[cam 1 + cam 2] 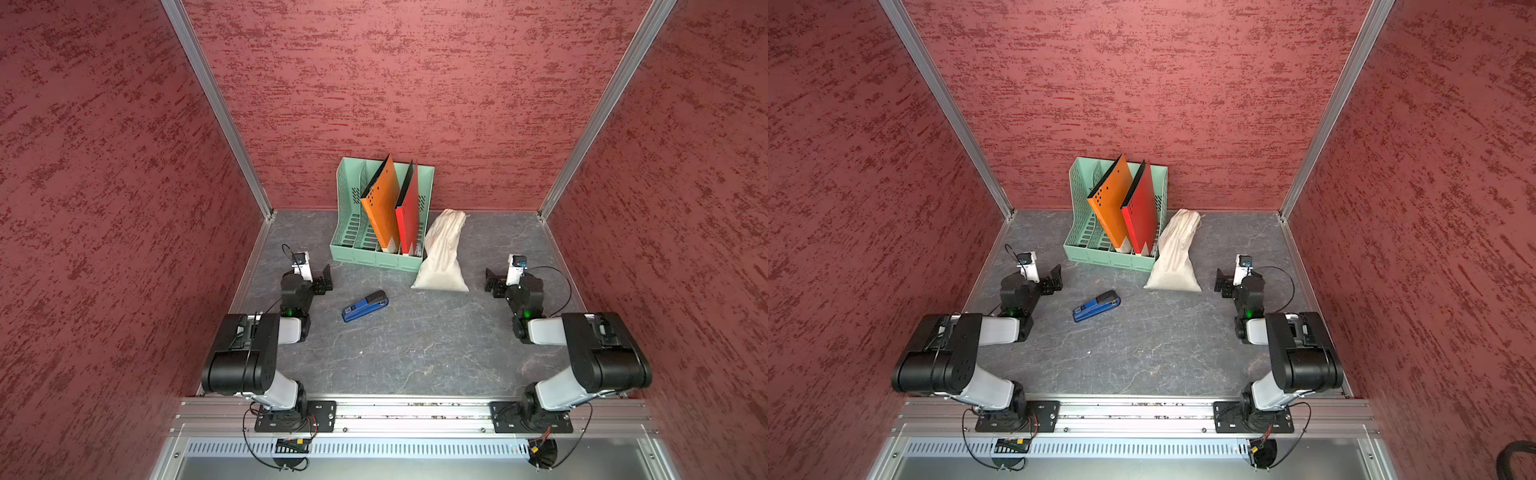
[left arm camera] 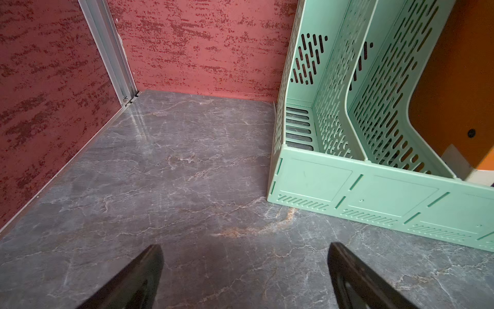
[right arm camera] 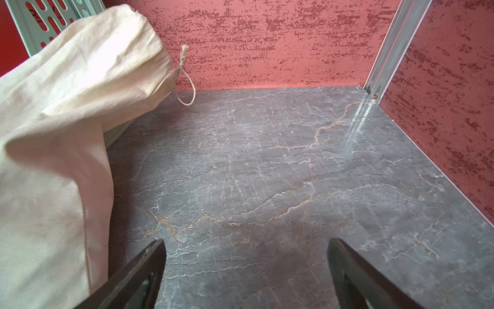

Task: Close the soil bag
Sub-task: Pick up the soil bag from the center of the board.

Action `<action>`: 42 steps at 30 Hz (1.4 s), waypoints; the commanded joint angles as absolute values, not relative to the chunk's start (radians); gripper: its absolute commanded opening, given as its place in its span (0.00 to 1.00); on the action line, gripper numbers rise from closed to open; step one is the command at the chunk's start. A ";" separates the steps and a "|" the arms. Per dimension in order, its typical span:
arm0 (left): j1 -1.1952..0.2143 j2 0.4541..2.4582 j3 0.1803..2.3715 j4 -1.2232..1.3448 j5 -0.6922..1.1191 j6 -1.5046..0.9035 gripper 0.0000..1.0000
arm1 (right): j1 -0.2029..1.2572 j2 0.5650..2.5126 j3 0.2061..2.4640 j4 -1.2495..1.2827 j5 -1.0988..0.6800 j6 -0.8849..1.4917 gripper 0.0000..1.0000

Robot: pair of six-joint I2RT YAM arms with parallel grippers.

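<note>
Soil bag (image 1: 441,253): neck rearward

One soil bag on counter (image 1: 415,340), leaning against green rack (image 1: 365,259); long axis rises from near base to neck by back wall. One orange folder (image 1: 381,203), one red folder (image 1: 409,212), one blue stapler (image 1: 365,306). Both left tool (image 2: 244,247) and right tool (image 3: 246,243) spread, empty.

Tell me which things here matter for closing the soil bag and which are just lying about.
For the job: cream cloth drawstring soil bag; its thin pale cord.
Lying about: mint-green plastic file rack; orange folder; red folder; blue stapler.
</note>
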State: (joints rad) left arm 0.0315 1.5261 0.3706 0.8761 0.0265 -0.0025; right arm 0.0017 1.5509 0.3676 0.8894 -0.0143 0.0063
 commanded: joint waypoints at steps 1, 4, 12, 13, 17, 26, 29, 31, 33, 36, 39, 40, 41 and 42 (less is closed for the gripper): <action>0.030 1.525 0.377 0.894 0.027 0.008 1.00 | -0.002 1.545 0.385 0.911 -0.020 -0.003 0.98; 0.029 1.525 0.377 0.893 0.027 0.008 1.00 | -0.001 1.545 0.385 0.911 -0.020 -0.003 0.98; 0.029 1.526 0.378 0.893 0.027 0.008 1.00 | -0.001 1.545 0.385 0.911 -0.020 -0.002 0.98; 0.029 1.526 0.377 0.894 0.027 0.008 1.00 | -0.003 1.545 0.386 0.911 -0.020 -0.004 0.98; 0.033 1.526 0.380 0.890 0.034 0.005 1.00 | -0.001 1.539 0.384 0.908 -0.007 0.003 0.98; 0.036 1.416 0.741 0.051 -0.066 -0.122 1.00 | -0.003 1.329 0.631 0.212 0.219 0.216 0.98; 0.052 1.441 0.867 -0.241 -0.045 -0.208 1.00 | -0.005 1.338 0.828 -0.145 0.197 0.320 0.98; 0.062 1.464 0.930 -0.379 -0.016 -0.249 1.00 | -0.005 1.378 0.978 -0.365 0.137 0.353 0.99; 0.066 1.472 0.964 -0.465 0.039 -0.261 1.00 | -0.005 1.432 1.117 -0.547 0.076 0.415 0.98; 0.066 1.442 0.978 -0.535 0.103 -0.288 1.00 | -0.006 1.518 1.278 -0.732 -0.086 0.416 0.98; 0.068 1.418 1.008 -0.592 0.165 -0.313 1.00 | -0.005 1.547 1.354 -0.774 -0.236 0.433 0.98; 0.068 1.414 1.024 -0.608 0.193 -0.319 1.00 | -0.006 1.552 1.370 -0.770 -0.286 0.445 0.98; 0.068 1.412 1.041 -0.628 0.214 -0.324 1.00 | -0.005 1.558 1.382 -0.760 -0.331 0.461 0.98; 0.068 1.409 1.057 -0.646 0.239 -0.330 1.00 | -0.005 1.565 1.390 -0.738 -0.382 0.474 0.98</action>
State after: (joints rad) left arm 0.0647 1.4490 0.9947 -0.5430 0.1440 -0.2897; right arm -0.0021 1.5551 1.3491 -0.6327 -0.1856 0.4149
